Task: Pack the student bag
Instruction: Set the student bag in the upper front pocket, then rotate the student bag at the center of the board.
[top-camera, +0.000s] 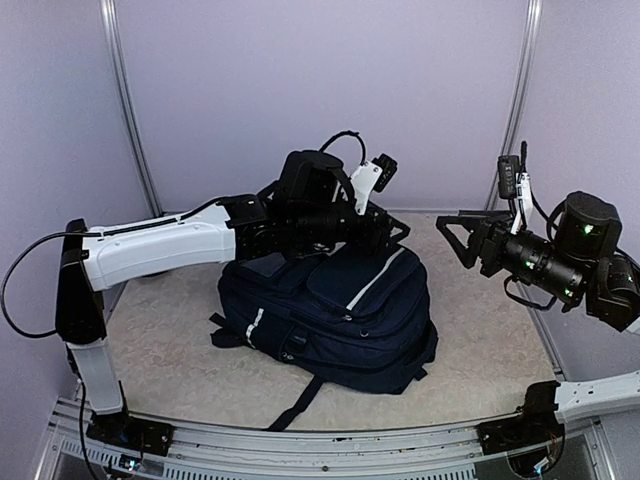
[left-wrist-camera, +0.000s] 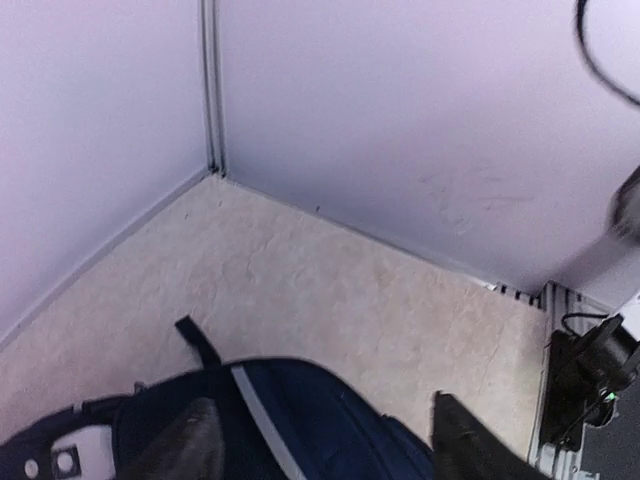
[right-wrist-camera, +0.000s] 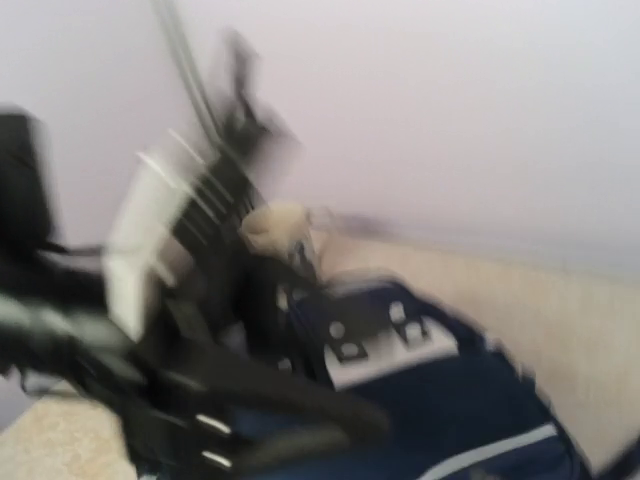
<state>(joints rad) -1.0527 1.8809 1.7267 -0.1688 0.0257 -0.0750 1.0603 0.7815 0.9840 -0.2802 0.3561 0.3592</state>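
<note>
This is looking like a robotics lab test cell, not a lived-in room. Plain lilac wall panels (top-camera: 320, 90) are boxing in the work surface from 9 through 12 to 3 o'clock, with bare metal corner posts (top-camera: 130, 110) standing at 11 and 1 o'clock. A beige stone-patterned tabletop (top-camera: 170, 340) is filling the floor of the booth. At 6 o'clock an aluminium rail (top-camera: 330, 440) is running along the near edge, carrying the left arm base (top-camera: 120, 432) at 7 o'clock and the right arm base (top-camera: 520, 430) at 5 o'clock.

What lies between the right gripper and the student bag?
Only bare table, as the top view shows: the right gripper hangs open beside the student bag, apart from it.
</note>
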